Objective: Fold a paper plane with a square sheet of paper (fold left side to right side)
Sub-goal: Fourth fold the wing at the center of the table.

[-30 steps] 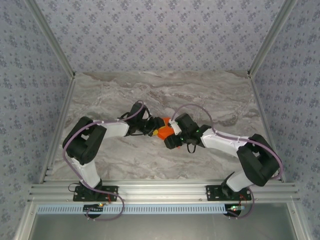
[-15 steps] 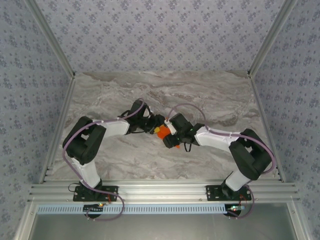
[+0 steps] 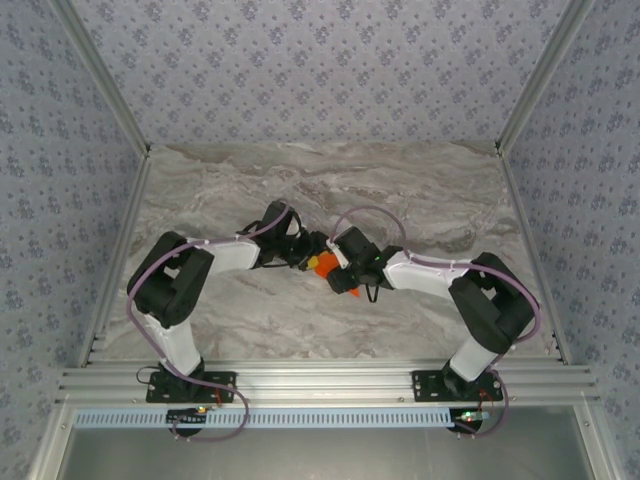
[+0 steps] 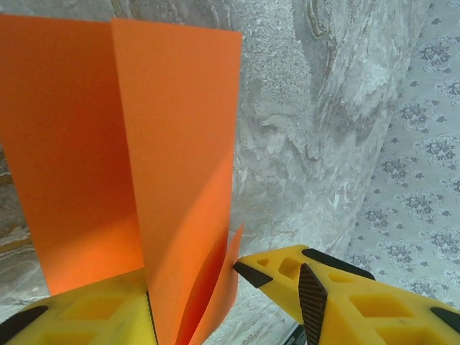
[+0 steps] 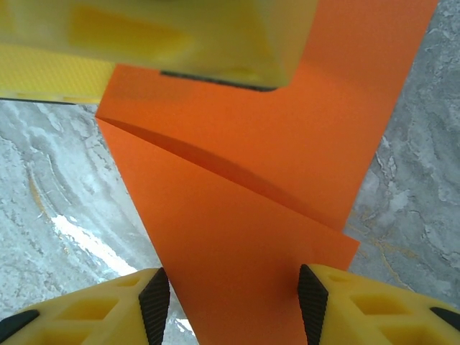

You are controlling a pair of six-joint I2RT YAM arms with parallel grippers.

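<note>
Evidently left pincer (image 4: 194, 282), half open, has the square sheet of paper (image 4: 172, 144) loosely between its fingers; right pincer (image 5: 228, 289): grip unclear.

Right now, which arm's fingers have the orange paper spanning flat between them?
The right arm's fingers: the thin orange paper sheet bridges them flat; between the left arm's fingers it stands edgewise.

- The left arm (image 3: 225, 258) and the right arm (image 3: 430, 272) both bend inward, elbows out, with their wrists nearly meeting.
- The left gripper (image 4: 198, 287) has its fingers half apart, the folded orange paper (image 4: 172, 144) standing between them.
- The right gripper (image 5: 233, 298) straddles the same paper, a finger at each edge; whether it grips is unclear.
</note>
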